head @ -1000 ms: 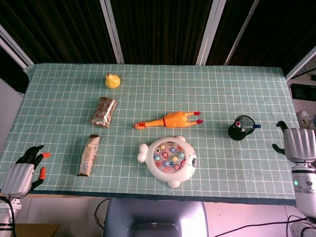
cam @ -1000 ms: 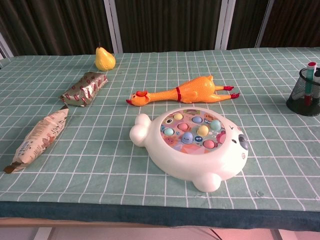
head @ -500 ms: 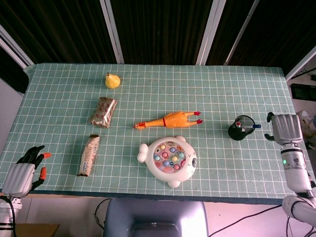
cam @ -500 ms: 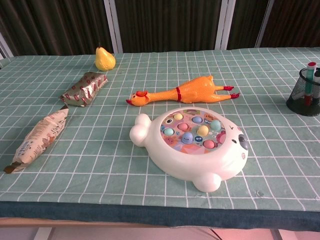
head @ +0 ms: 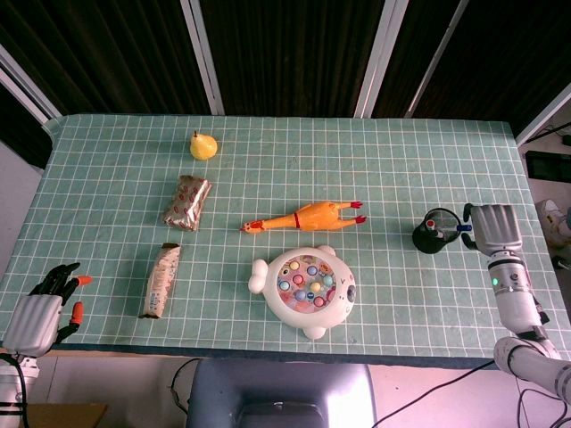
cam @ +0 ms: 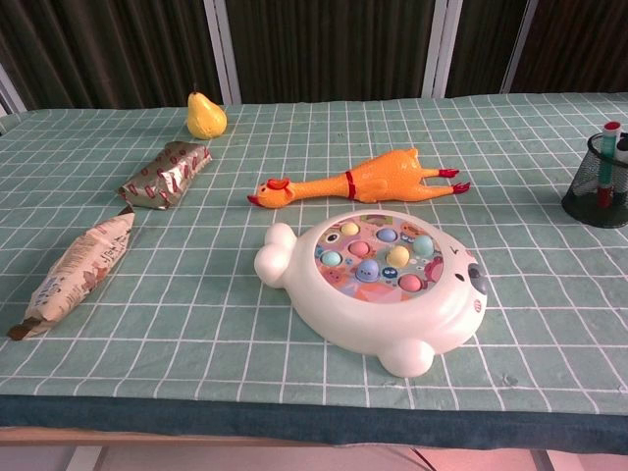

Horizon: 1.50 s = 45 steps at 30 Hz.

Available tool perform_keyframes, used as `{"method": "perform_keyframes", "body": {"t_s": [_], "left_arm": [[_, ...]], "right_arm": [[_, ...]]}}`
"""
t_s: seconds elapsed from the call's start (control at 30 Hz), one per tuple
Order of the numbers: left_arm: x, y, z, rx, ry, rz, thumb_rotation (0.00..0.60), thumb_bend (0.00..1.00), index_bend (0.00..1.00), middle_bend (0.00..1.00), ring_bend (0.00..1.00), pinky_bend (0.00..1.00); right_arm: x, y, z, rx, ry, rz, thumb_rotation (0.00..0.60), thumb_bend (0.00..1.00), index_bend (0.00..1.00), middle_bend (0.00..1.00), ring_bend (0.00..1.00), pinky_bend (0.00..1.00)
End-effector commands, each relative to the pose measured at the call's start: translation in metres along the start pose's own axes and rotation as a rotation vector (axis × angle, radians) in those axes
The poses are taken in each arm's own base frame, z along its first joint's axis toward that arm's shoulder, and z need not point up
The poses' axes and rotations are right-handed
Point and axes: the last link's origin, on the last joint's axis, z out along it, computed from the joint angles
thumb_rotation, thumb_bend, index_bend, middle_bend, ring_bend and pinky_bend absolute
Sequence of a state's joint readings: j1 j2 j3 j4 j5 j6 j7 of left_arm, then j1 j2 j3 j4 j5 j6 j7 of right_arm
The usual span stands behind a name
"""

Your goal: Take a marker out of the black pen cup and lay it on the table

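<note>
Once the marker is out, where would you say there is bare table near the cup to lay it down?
Bare cloth lies in front of the black pen cup, toward the near edge, right of the fishing toy. Behind the cup is free too. The right hand crowds its right side.

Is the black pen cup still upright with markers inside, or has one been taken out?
Upright, markers inside. The black pen cup stands on its base with a red-capped marker poking above the rim; the right hand is beside it, holding nothing.

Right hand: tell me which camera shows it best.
The head view. There the right hand appears from above, just right of the black pen cup, close to a blue-capped marker sticking out of it. The chest view shows the cup at its right edge, but not the hand.
</note>
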<state>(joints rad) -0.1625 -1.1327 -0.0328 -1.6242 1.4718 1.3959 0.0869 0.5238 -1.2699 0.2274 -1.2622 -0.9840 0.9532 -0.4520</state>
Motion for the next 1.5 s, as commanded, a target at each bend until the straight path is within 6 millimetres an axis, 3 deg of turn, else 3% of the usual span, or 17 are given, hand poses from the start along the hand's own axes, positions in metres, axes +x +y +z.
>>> {"method": "perform_keyframes", "body": {"t_s": [0.03,0.53,1.27,1.37,1.5], "left_arm": [[0.0000,0.0002,0.0001,-0.001,0.000,0.000,0.600,0.58,0.29,0.10,0.09,0.33],[-0.0004,0.0002,0.0012,0.002,-0.003,0.000,0.600,0.58,0.29,0.10,0.09,0.33],[-0.0004,0.0002,0.0018,0.002,-0.005,-0.001,0.600,0.58,0.29,0.11,0.09,0.33],[-0.0005,0.0001,0.0017,0.002,-0.006,-0.001,0.600,0.58,0.29,0.10,0.09,0.33],[-0.0002,0.0000,0.0020,0.001,-0.005,-0.001,0.600,0.58,0.29,0.10,0.09,0.33]], "right_arm": [[-0.0011,-0.0004,0.0007,-0.001,0.000,0.002,0.600,0.46,0.62,1.00,1.00,1.00],[-0.0056,0.0032,0.0046,-0.024,0.003,0.002,0.600,0.46,0.63,1.00,1.00,1.00],[-0.0070,0.0046,0.0064,-0.024,0.012,0.016,0.600,0.57,0.67,1.00,1.00,1.00],[-0.0071,0.0042,0.0066,-0.023,0.014,0.018,0.600,0.64,0.69,1.00,1.00,1.00],[-0.0008,0.0040,0.0012,-0.013,0.058,0.019,0.600,0.84,0.78,1.00,1.00,1.00]]}}
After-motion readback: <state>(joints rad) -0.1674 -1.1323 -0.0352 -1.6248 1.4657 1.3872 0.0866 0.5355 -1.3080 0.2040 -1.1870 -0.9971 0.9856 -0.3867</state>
